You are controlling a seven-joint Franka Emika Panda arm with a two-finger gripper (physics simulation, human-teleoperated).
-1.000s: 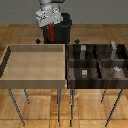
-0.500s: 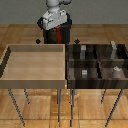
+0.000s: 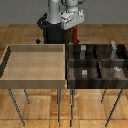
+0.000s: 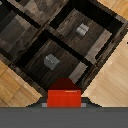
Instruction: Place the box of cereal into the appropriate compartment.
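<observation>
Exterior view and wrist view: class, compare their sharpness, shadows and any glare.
Exterior view: soft and coarse-pixelled; the box of cereal under the hand is a red sliver, and the dark compartment tray hides detail in shade. Wrist view: also blurred; the box of cereal is unevenly lit, the grey blocks cast little shadow. No glare in either.

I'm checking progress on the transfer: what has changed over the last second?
The pincer, holding the box of cereal, has swung toward the exterior view's right, nearer the dark compartment tray. The light tray and the small grey blocks have not moved.
</observation>
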